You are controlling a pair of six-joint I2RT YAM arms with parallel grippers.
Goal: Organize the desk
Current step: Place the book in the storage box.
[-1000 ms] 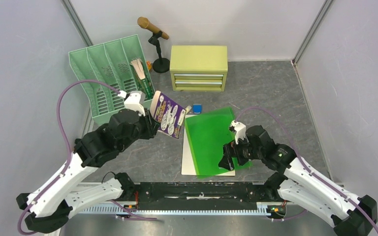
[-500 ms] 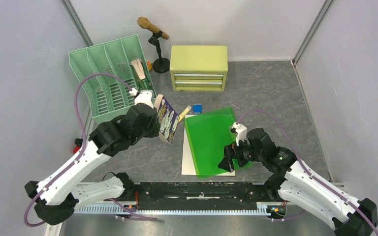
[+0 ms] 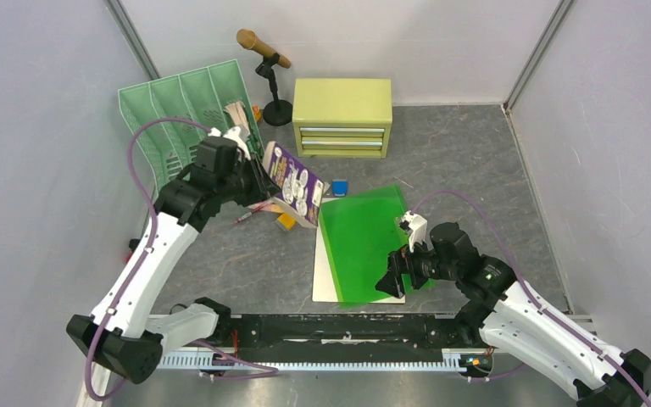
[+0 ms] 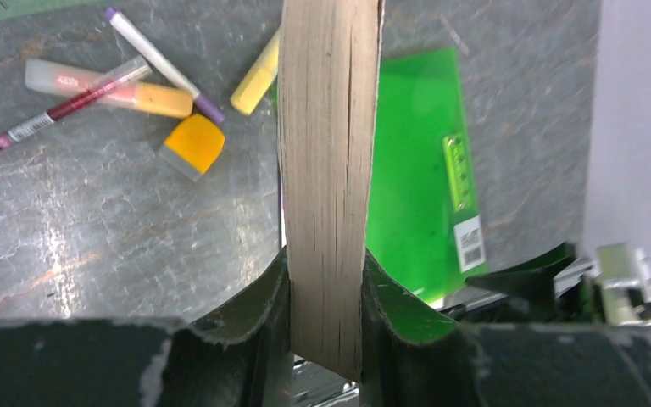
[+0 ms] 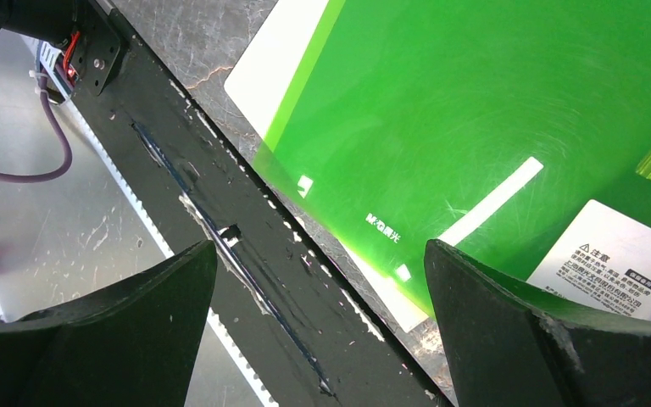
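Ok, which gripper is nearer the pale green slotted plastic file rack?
Left. The left gripper, clamping the thick paperback book, is right beside the green file rack; the right gripper hovers open over the translucent green folder, well away from it.

Mottled dark grey desk (image 3: 466, 161), bright green folder (image 3: 364, 242), mint file rack (image 3: 157, 110), yellow-green cabinet (image 3: 342, 102), purple book (image 3: 293, 185)

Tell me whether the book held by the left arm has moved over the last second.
Yes. In the top view the book has shifted upward, ending closer to the yellow-green cabinet.
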